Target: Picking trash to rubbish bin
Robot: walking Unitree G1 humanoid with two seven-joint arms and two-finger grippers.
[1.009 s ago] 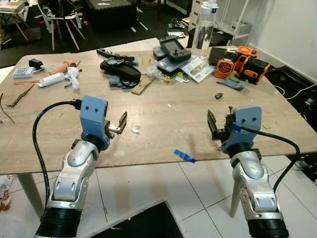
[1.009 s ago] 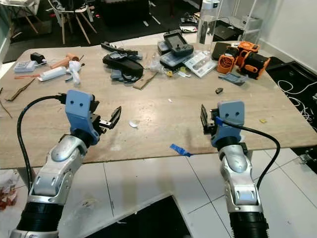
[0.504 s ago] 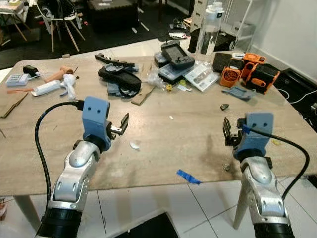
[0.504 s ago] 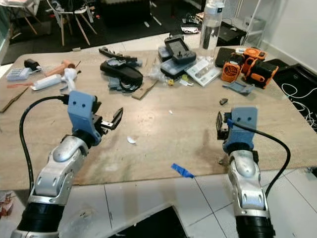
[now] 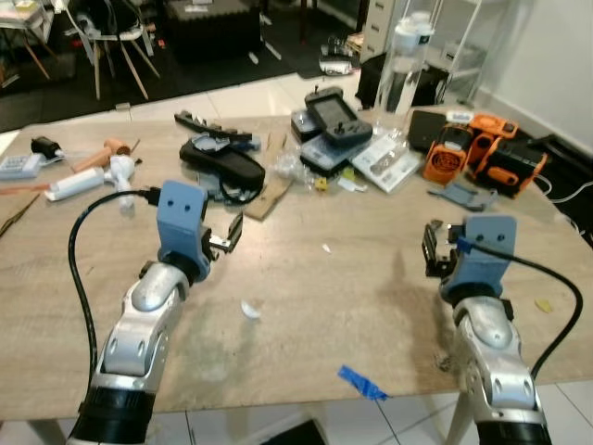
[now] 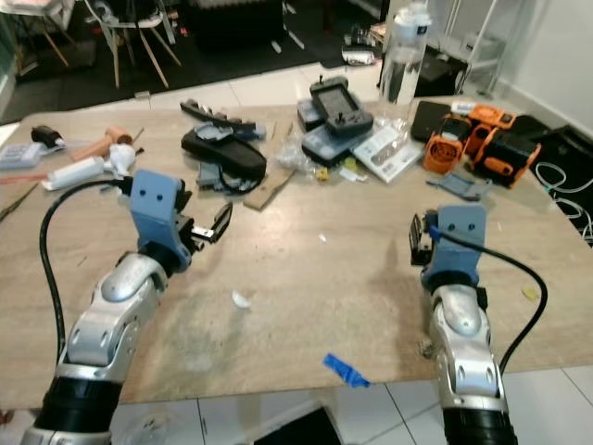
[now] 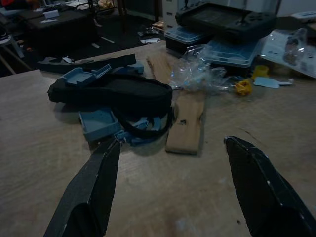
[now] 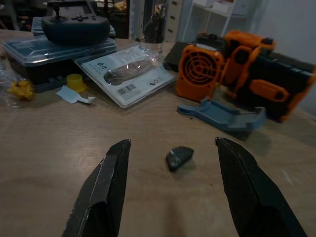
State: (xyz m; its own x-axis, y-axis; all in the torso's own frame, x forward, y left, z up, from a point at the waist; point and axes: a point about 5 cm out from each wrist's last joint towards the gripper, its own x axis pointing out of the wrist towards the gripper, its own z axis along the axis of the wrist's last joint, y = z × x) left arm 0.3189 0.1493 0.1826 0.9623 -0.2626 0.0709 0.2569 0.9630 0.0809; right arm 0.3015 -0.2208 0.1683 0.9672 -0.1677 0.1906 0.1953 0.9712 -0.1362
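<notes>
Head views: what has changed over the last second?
The camera has moved in over the table, so everything sits lower in frame. Both arms reach further over it: the left gripper nearer the black case, the right gripper toward the small dark scrap. Nothing gripped; jaws open. White scrap and blue tape untouched.

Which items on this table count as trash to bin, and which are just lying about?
Likely trash: white scrap; blue tape scrap; small dark lump; crumpled clear plastic.

Lying about: orange fan; black controller; water bottle; black pouch.
</notes>
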